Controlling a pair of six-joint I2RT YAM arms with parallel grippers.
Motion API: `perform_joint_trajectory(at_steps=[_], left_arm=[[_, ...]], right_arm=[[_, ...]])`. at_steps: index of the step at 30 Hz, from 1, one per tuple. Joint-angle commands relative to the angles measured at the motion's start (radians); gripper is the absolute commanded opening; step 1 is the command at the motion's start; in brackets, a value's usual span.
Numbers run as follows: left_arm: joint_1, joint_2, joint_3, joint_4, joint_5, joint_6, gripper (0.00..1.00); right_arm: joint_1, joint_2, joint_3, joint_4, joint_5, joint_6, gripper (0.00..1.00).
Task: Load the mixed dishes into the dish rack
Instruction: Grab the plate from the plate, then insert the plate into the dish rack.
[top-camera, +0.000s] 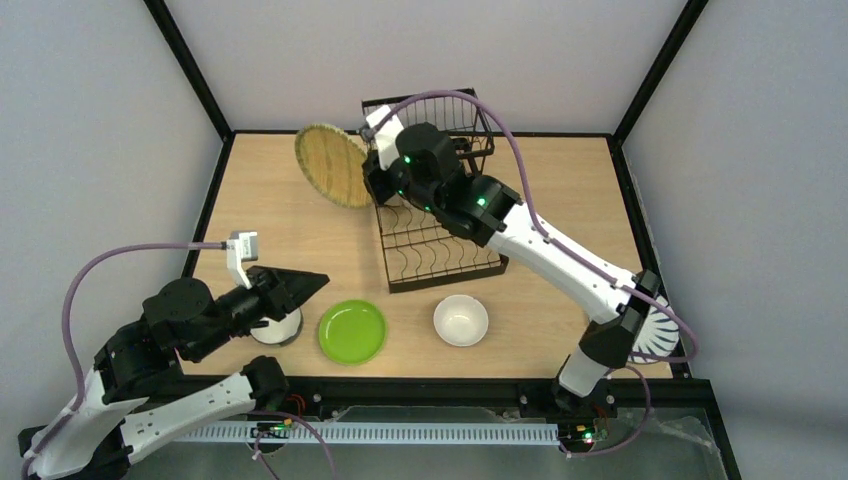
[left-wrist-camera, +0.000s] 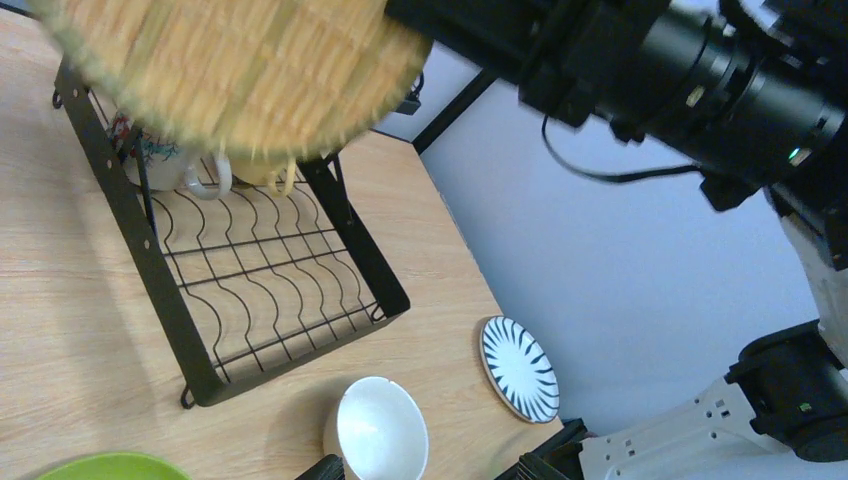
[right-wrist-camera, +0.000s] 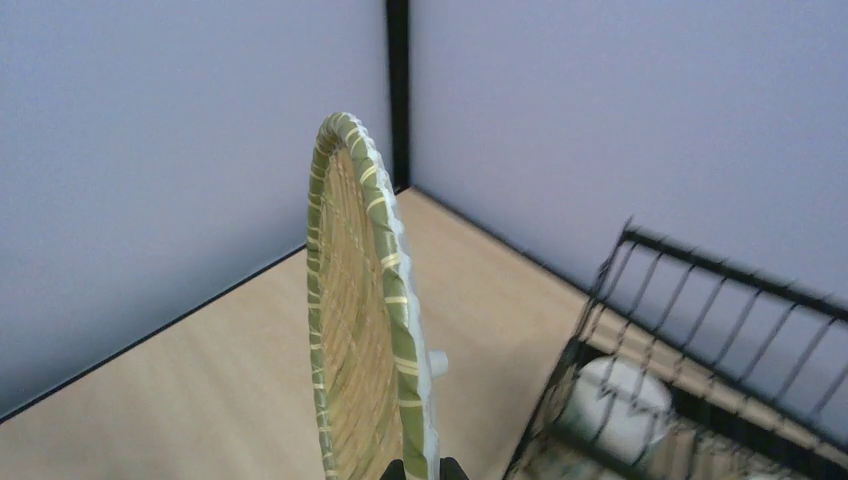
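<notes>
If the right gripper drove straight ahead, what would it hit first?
Way looks free: the right gripper, shut on the round woven bamboo plate, faces wooden table, then grey wall; depth unclear.

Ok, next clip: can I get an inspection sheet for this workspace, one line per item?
Surface: wooden table, no spills seen.
Job's things: bamboo plate held on edge beside the dish rack; green plate, white bowl and striped plate on the table; second bowl partly under the left arm; cups in the rack's basket.
Clutter: nothing seen.
Claws: right claw shut on the bamboo plate's rim; left claw holds nothing, wide open.
Cables: purple cables loop off both arms, none snagged.
Surroundings: grey walls, black frame posts.
</notes>
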Motion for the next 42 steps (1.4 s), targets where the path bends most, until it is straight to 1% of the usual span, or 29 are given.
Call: perform_joint_trajectory(at_steps=[1, 6, 13, 17, 23, 29, 34, 42], left_arm=[[-0.002, -0.009, 0.009, -0.023, -0.019, 0.020, 0.99], [-0.002, -0.014, -0.002, -0.025, -0.027, 0.017, 0.99], [-0.002, -0.017, -0.019, -0.031, -0.032, 0.014, 0.99], [-0.002, -0.016, -0.019, -0.041, -0.033, 0.017, 0.99], [-0.002, -0.022, -0.016, -0.063, -0.042, 0.014, 0.99], [-0.002, -0.029, -0.018, -0.080, -0.047, 0.002, 0.99], [-0.002, -0.030, -0.024, -0.083, -0.048, -0.005, 0.99], [-0.002, -0.029, -0.022, -0.094, -0.047, -0.008, 0.99]], right_arm=[[0.006, 0.070, 0.160, 0.084, 0.218, -0.128, 0.00], [0.006, 0.155, 0.282, 0.145, 0.362, -0.237, 0.00], [-0.015, 0.202, 0.292, 0.342, 0.522, -0.359, 0.00], [-0.049, 0.249, 0.341, 0.368, 0.590, -0.378, 0.00], [-0.123, 0.274, 0.343, 0.409, 0.650, -0.361, 0.00], [-0.188, 0.287, 0.352, 0.333, 0.654, -0.249, 0.00], [-0.204, 0.305, 0.346, 0.258, 0.660, -0.175, 0.00], [-0.209, 0.347, 0.335, 0.208, 0.667, -0.097, 0.00]])
